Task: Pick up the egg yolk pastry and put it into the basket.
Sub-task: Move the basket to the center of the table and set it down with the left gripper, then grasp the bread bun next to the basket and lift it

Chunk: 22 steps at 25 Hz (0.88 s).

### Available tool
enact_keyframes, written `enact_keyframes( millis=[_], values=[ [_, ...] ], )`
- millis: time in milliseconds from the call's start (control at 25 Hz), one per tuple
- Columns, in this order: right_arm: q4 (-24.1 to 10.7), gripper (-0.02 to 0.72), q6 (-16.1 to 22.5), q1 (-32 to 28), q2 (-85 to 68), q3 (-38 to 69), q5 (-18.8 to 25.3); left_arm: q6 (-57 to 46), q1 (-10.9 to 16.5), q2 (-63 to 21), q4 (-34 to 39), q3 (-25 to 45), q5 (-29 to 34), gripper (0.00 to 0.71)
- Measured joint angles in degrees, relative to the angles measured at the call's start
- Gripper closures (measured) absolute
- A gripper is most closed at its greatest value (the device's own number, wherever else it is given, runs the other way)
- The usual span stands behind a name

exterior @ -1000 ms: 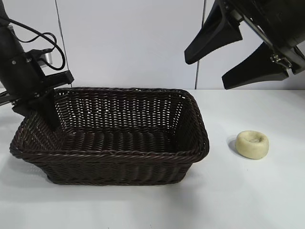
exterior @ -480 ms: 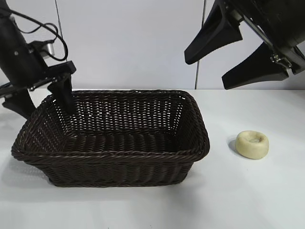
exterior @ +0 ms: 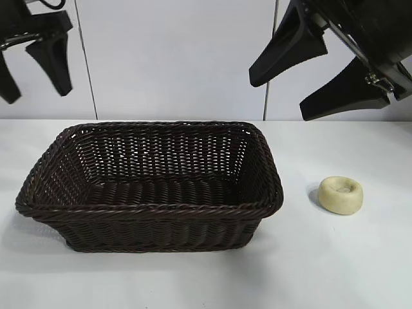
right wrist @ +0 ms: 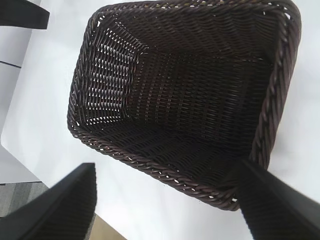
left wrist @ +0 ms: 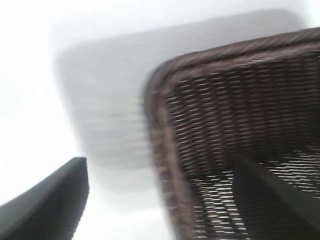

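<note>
While the left gripper (exterior: pixel 35 64) hangs spread and empty in the upper left of the exterior frame, the basket (exterior: pixel 148 209) fills the left and centre on the table (exterior: pixel 335 270). Right of it, apart from its braided rim, the egg yolk pastry (exterior: pixel 340 194) sits alone on bare white surface. At upper right the right gripper (exterior: pixel 306 80) hovers with fingers parted, holding nothing. It should move across to the pastry, descend, straddle the puck and close gently, since it looks soft. Open room surrounds the pastry; only the rim needs clearing.
</note>
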Motion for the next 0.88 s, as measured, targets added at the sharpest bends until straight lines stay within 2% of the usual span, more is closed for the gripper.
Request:
enact_keyframes(
  millis=[120,360,520,680,880],
  values=[
    [0.0,0.146,0.0,0.0,0.0,0.0,0.0,-1.7,0.5,0.0,4.2,0.0,0.1,0.136],
    [0.0,0.146,0.0,0.0,0.0,0.0,0.0,-2.2,3.9,0.0,5.1,0.0,1.0,0.136],
    [0.0,0.146,0.0,0.0,0.0,0.0,0.0,-2.6,5.2,-1.0,5.4,0.0,1.1,0.138],
    [0.0,0.146,0.0,0.0,0.0,0.0,0.0,-2.7,5.2,-5.8,5.4,0.9,1.2,0.139],
    [0.0,0.146,0.0,0.0,0.0,0.0,0.0,-2.8,5.2,-16.0,5.4,7.2,1.2,0.139]
  ],
)
